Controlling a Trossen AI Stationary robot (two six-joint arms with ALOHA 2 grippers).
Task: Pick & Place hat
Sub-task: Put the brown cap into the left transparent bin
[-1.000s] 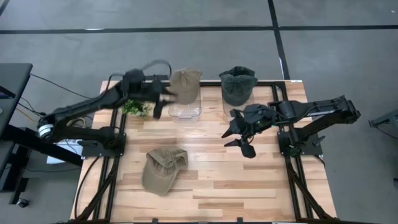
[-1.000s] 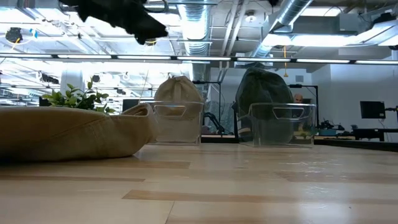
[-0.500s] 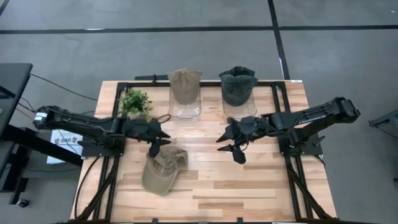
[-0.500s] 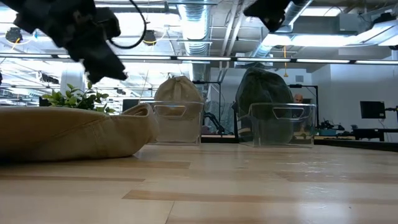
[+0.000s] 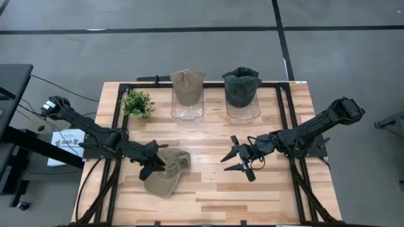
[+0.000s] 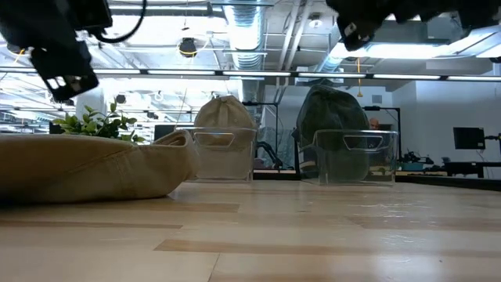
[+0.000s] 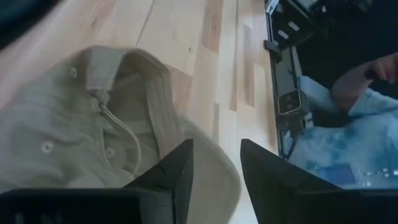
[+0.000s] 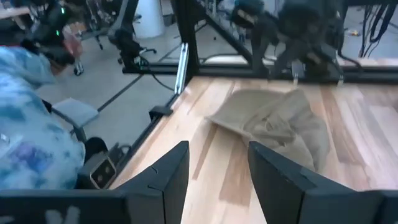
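Observation:
A loose tan hat [image 5: 167,173] lies on the wooden table [image 5: 214,202], left of its middle; it fills the left of the low view [image 6: 86,168]. My left gripper [image 5: 156,168] hangs open just above the hat's left side [image 7: 93,124], and the low view shows its fingers [image 6: 66,70] clear of the cloth. My right gripper [image 5: 228,162] is open over bare wood to the right of the hat, pointing toward the hat [image 8: 280,124]. It is high in the low view [image 6: 356,31].
At the far edge a second tan hat [image 5: 188,85] and a dark green hat [image 5: 242,85] sit on clear stands. A small green plant [image 5: 137,102] stands far left. A person's blue patterned sleeve [image 8: 31,124] shows beyond the table's near edge. Bare wood lies near and right.
My left gripper has swung from the far tan hat's stand toward the near edge and down, rolling as it went, and now hangs over the loose hat. My right gripper has sunk and tipped toward level near the table's middle. Both stay open; the hat has not moved.

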